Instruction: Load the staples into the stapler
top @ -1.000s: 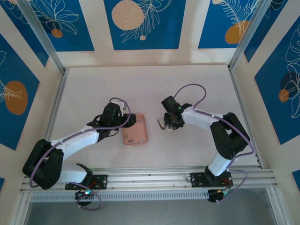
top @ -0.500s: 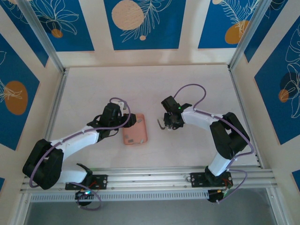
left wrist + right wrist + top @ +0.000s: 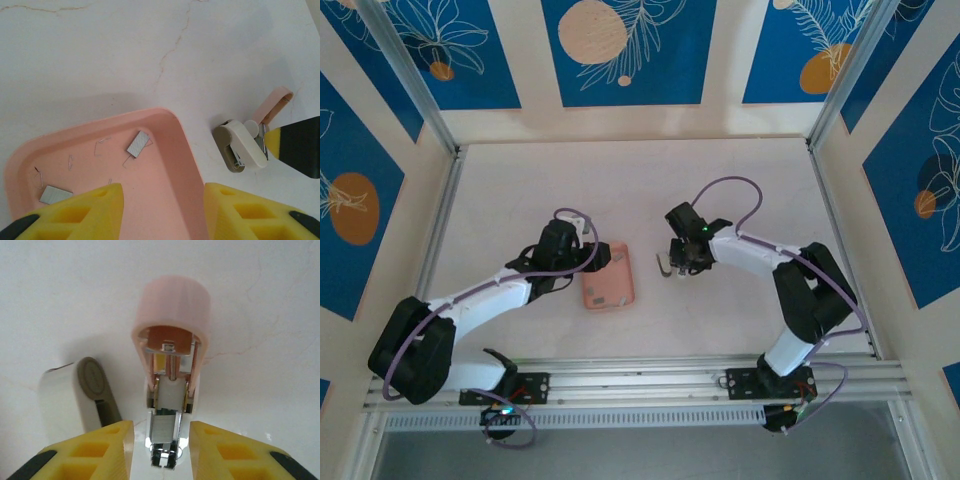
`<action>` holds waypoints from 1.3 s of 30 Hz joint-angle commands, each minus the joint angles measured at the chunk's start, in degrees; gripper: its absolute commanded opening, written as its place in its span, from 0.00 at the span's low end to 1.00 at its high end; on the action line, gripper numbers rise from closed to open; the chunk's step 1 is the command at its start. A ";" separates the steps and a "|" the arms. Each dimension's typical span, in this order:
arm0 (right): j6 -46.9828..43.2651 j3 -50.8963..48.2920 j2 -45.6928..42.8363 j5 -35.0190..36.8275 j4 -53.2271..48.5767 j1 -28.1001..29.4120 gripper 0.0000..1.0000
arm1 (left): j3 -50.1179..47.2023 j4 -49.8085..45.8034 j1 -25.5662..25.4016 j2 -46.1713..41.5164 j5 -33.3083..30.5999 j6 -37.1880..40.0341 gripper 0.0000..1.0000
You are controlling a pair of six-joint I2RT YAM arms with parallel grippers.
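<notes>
Right arm had edged slightly; little else shifted. We noted the pink tray (image 3: pixel 186 150) holding the staples (image 3: pixel 138 144): a few grey strips plus loose singles. Left gripper (image 3: pixel 164 196) hung spread and empty over the tray's corner. Right gripper (image 3: pixel 161 440), fingers apart, straddled the opened stapler (image 3: pixel 172 305) beside the tray.

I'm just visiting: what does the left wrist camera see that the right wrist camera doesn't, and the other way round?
Left wrist camera: the pink tray holding the staples, with the left tool open above it. Right wrist camera: a close look inside the stapler, under its raised pink lid and along its metal staple channel, with the right tool open on either side. Both: the opened stapler lying on the white table.
</notes>
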 commanded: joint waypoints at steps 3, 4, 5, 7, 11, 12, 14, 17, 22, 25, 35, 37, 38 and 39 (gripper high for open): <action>-0.61 0.74 -7.79 -0.99 -2.30 -2.63 0.36 | 0.57 0.50 -0.25 -0.99 0.26 -0.16 0.45; -0.85 0.02 -9.30 -2.40 -1.88 -3.70 0.36 | 0.82 0.41 -0.25 -0.74 0.46 -0.08 0.45; -1.05 -0.86 -10.76 -4.73 -1.21 -5.14 0.36 | 1.10 0.26 -0.25 -0.46 0.74 0.06 0.45; -0.65 -1.87 -12.57 -8.17 -1.51 -7.60 0.36 | 1.61 0.49 -0.29 0.29 1.39 -0.08 0.45; -1.22 -2.21 -13.00 -10.49 -3.70 -8.73 0.36 | 1.82 1.81 -0.29 1.22 2.31 -0.89 0.45; -1.18 -2.12 -12.35 -11.14 -4.22 -8.75 0.36 | 1.81 1.97 -0.25 1.37 2.39 -1.05 0.45; -0.87 -1.87 -10.76 -12.13 -4.69 -8.68 0.36 | 2.07 1.95 -0.26 1.57 2.58 -1.10 0.45; -0.45 -1.27 -7.69 -13.62 -4.41 -8.37 0.39 | 2.34 1.60 -0.25 1.82 2.79 -0.99 0.45; -0.60 1.10 -2.01 -13.33 -4.81 -6.83 0.39 | 2.43 0.78 -0.24 1.43 2.49 -0.72 0.45; -0.71 1.96 0.52 -13.33 -4.96 -6.40 0.38 | 2.21 0.47 -0.33 1.14 2.24 -0.64 0.45; -0.43 2.18 4.22 -12.56 -5.85 -6.21 0.29 | 1.55 0.61 -0.29 0.94 1.95 -0.82 0.45; -0.43 2.27 4.10 -12.04 -6.44 -6.12 0.26 | 1.55 0.76 -0.25 0.96 1.95 -0.91 0.45; -0.52 2.41 3.89 -11.88 -6.71 -6.01 0.24 | 1.55 0.78 -0.29 1.03 2.00 -0.90 0.45; -0.61 2.58 3.70 -11.62 -7.08 -5.96 0.23 | 1.47 0.87 -0.32 1.12 2.04 -1.00 0.45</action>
